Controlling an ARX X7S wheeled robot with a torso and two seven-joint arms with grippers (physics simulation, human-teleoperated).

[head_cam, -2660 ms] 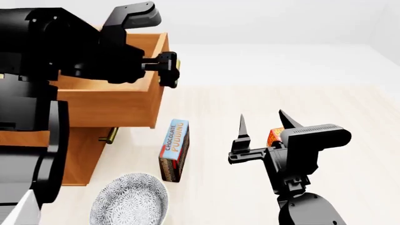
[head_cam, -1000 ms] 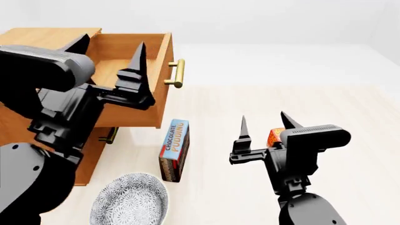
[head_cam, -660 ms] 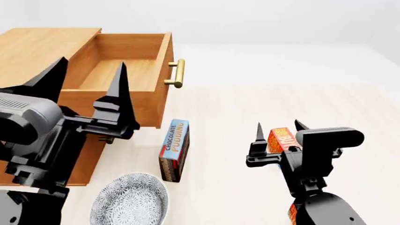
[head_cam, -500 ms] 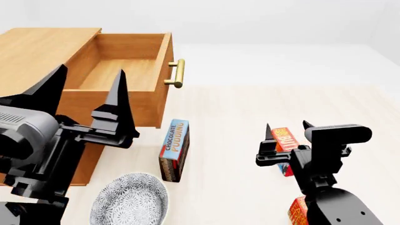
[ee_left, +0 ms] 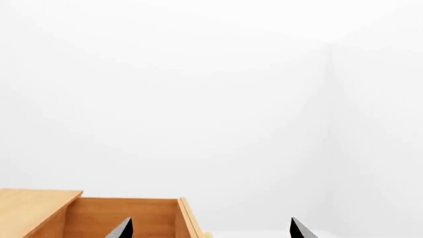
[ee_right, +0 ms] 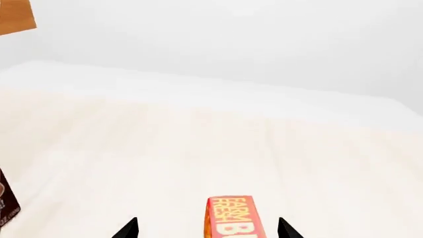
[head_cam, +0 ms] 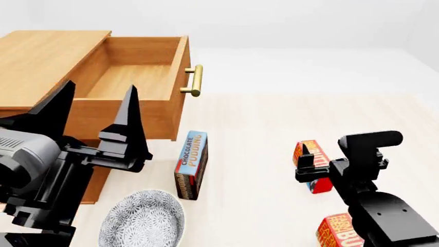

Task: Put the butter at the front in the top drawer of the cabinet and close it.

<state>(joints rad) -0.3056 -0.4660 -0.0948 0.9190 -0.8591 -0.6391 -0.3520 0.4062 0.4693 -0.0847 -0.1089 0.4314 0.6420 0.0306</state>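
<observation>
The cabinet stands at the left with its top drawer pulled out and nothing inside; the brass handle faces right. One butter carton lies on the table, and my right gripper is open astride it. In the right wrist view that butter lies between the spread fingertips of the right gripper. A second butter carton lies nearer me, partly behind the right arm. My left gripper hangs open and holds nothing, short of the drawer.
A chocolate pudding box lies between the cabinet and the butter, and shows in the right wrist view as the pudding box. A patterned bowl sits at the near left, below the cabinet's corner.
My left gripper has let go of the drawer handle, opened and drawn back toward me. The right gripper moved right and lower, over the butter carton. The drawer stays pulled out.
</observation>
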